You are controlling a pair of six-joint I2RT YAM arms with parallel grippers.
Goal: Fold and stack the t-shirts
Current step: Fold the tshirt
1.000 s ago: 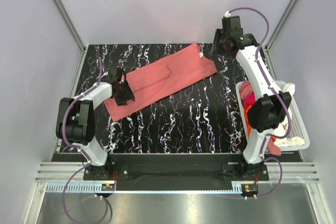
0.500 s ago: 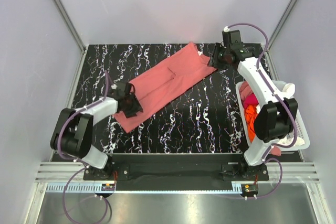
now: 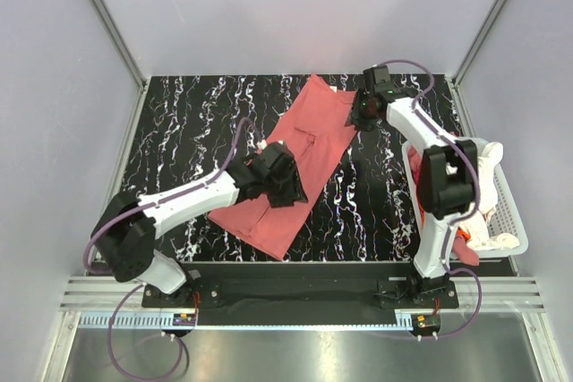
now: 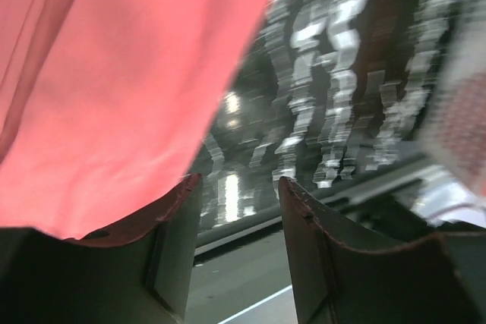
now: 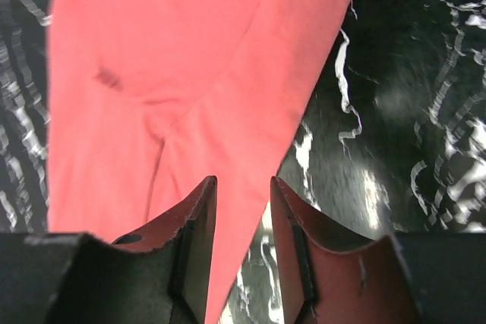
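The white basket (image 3: pixel 512 207) sat at the table's (image 3: pixel 197 123) right-hand edge, and a heap of bright shirts (image 3: pixel 415 176) lay inside it, partly hidden by the right arm's elbow.

The large salmon-pink shirt (image 3: pixel 309 136) lay out of the basket, to its left in the overhead view, flat on the black marbled table. It was folded into a long band set on a slant. One end lay level with the basket's near end and the other lay beyond the basket's far end.

The right gripper (image 3: pixel 361 112) was at the band's far end, just past the basket's far-left corner. In its wrist view the right gripper (image 5: pixel 243 184) had its jaws a narrow way apart. The pink cloth (image 5: pixel 167 73) and a strip of table showed through the gap. I could not tell whether the tips pressed on the cloth.

The left gripper (image 3: pixel 285 183) was over the band's nearer half, well apart from the basket and about level with its middle. Its wrist view was blurred. There the left gripper (image 4: pixel 235 184) had its jaws partly spread, with bare table showing between them. The cloth's (image 4: pixel 129 89) edge lay against one finger (image 4: pixel 178 248), the one on the left of that view.
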